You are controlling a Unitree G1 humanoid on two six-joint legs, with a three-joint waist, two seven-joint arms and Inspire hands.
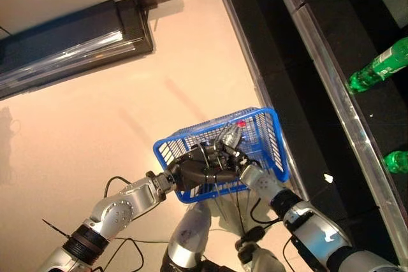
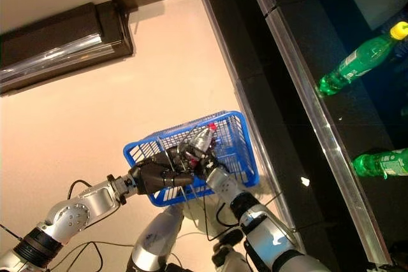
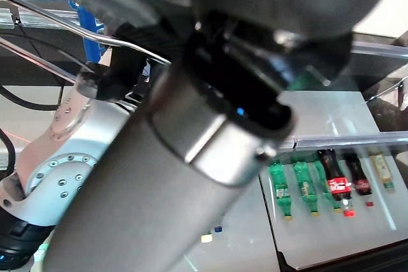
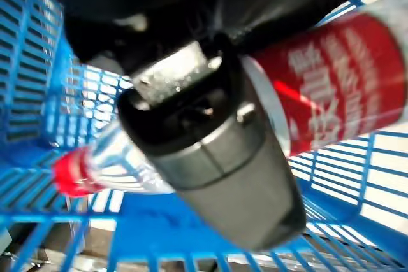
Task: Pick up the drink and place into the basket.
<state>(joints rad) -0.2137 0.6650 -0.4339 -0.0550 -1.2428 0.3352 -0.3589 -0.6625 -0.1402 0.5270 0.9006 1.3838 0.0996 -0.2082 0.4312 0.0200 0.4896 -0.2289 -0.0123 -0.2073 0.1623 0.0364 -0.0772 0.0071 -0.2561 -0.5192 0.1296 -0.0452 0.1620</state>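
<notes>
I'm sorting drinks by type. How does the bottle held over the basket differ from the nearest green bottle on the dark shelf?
The held bottle is clear with a red cap and red label; the green bottle has a yellow cap. The held one is in the right hand over the blue basket; the green one lies on the shelf. Both are capped bottles.

place: shop | evidence: dark shelf (image 2: pixel 299 55) on right carrying green drink bottles (image 2: pixel 357 62) | row of bottled drinks (image 3: pixel 328 183) on display | blue shopping basket (image 1: pixel 271 138) | glossy beige floor (image 1: pixel 115 119)
</notes>
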